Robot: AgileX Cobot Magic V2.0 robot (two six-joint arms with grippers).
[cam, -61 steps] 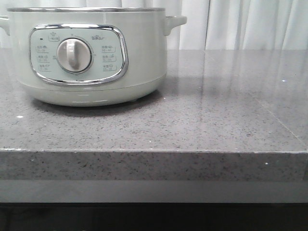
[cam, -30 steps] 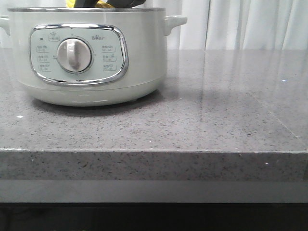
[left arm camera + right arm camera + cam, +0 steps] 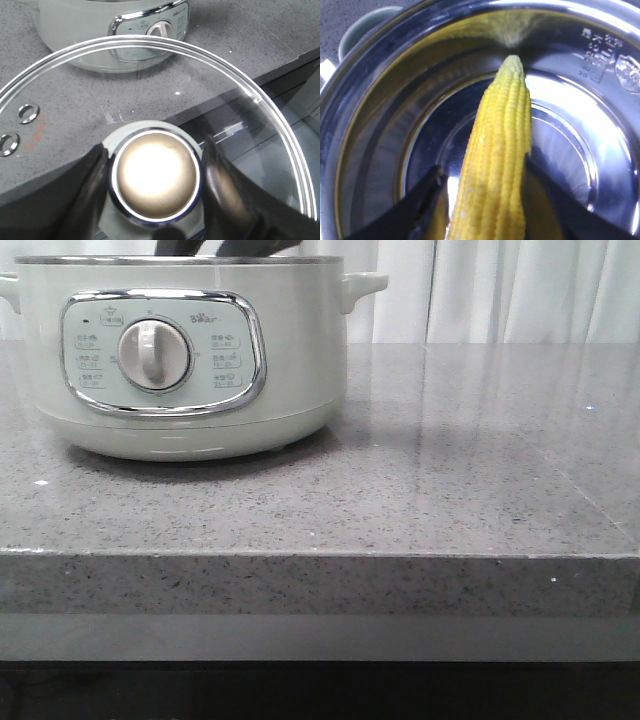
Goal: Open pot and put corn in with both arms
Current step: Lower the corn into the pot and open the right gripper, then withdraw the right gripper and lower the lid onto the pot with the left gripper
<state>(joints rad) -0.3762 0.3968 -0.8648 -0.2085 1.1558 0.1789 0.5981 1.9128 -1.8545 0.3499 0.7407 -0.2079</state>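
Observation:
The pale grey-green pot (image 3: 290, 360) stands open at the table's back left. My right gripper (image 3: 482, 175) is shut on the yellow corn (image 3: 500, 150) and holds it inside the pot's steel inner bowl (image 3: 580, 150), tip toward the far wall. In the front view only dark parts of that gripper (image 3: 240, 248) show above the rim; the corn is hidden there. My left gripper (image 3: 156, 172) is shut on the knob (image 3: 155, 175) of the glass lid (image 3: 200, 55) and holds it off the pot (image 3: 75, 30), near the table's front edge.
The grey speckled stone table (image 3: 450, 490) stretches to the right of the pot, with a thick front edge (image 3: 320, 585). White curtains (image 3: 520, 290) hang behind. One of the pot's small side handles (image 3: 365, 25) shows beside the bowl.
The corn and right gripper came in over the pot's rim, then sank lower into the pot, so the yellow no longer shows in the front view.

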